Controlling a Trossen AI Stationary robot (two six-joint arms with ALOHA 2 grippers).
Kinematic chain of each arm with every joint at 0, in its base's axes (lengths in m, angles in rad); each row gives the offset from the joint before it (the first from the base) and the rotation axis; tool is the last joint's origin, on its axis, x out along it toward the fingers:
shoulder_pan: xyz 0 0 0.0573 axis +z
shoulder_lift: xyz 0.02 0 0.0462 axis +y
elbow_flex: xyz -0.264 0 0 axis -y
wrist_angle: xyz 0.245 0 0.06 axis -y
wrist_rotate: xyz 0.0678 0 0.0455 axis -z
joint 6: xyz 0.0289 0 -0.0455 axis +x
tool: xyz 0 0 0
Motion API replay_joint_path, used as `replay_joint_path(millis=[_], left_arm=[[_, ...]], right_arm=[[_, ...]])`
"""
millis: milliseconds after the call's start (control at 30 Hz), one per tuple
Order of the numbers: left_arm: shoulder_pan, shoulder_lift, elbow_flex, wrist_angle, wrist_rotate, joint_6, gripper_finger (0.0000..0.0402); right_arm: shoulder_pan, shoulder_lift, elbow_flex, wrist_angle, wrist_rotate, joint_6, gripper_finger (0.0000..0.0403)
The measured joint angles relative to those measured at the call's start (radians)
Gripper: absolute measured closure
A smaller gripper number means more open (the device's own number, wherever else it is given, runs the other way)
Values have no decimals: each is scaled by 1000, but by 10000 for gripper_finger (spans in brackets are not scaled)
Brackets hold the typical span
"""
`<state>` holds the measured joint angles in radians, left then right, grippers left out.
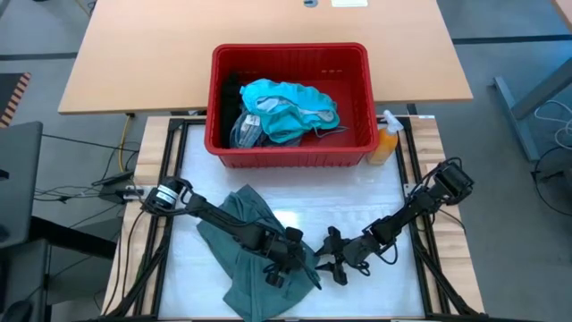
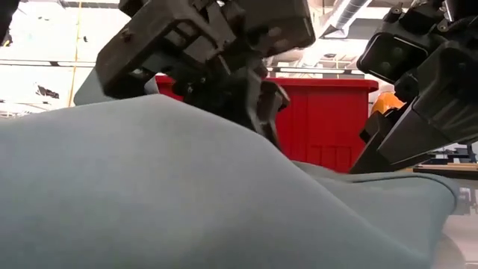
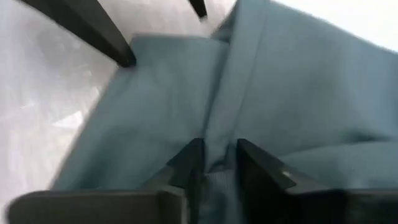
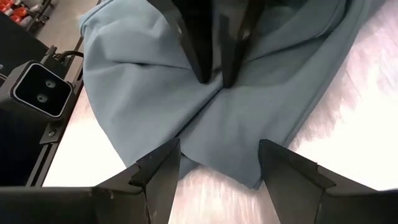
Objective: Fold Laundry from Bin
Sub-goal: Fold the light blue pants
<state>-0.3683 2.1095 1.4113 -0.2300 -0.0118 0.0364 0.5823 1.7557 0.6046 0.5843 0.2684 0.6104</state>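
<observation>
The grey-green garment (image 1: 239, 240) lies crumpled on the white table top, left of the middle and toward the near edge. My left gripper (image 1: 288, 261) reaches slanting down onto the garment's right part and is shut on a ridge of it. My right gripper (image 1: 336, 265) stands open just right of the garment. Its fingers (image 4: 160, 169) are spread wide over the cloth's right edge (image 4: 249, 177) and touch nothing. The red bin (image 1: 290, 154) stands at the far side and holds teal laundry (image 1: 290, 107) and a darker piece. My left gripper pinches a raised fold of the garment (image 3: 217, 146) between its two fingers (image 3: 254, 163), near the garment's right edge. The fingers come slanting down from the table's left. Creases fan out from the pinch (image 4: 214, 93); the rest of the cloth lies on the table.
An orange spray bottle (image 1: 386, 143) stands at the bin's right near corner. The black frame rails (image 1: 418, 206) run along the white table top's left and right sides. A wooden table (image 1: 161, 54) lies beyond the bin.
</observation>
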Motion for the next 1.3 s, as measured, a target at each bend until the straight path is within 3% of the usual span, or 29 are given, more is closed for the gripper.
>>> replay_joint_path(millis=[133,433,700,933,1133,1300], left_arm=[[0,6,1,19,4,-4,392],[1,-30,52,-21,-81,56,401],[48,-38,141,-229,-190,89,401],[92,-37,140,-321,-6,29,401],[87,-37,140,-406,52,2,401],[78,-30,140,-411,52,-4,401]], right_arm=[[0,0,0,2,0,3,159],[1,0,0,-11,-3,3,159],[2,0,0,-26,-4,3,159],[6,0,0,-50,-5,11,159],[6,-7,-29,-53,-3,11,159],[6,-49,-76,-19,75,32,159]])
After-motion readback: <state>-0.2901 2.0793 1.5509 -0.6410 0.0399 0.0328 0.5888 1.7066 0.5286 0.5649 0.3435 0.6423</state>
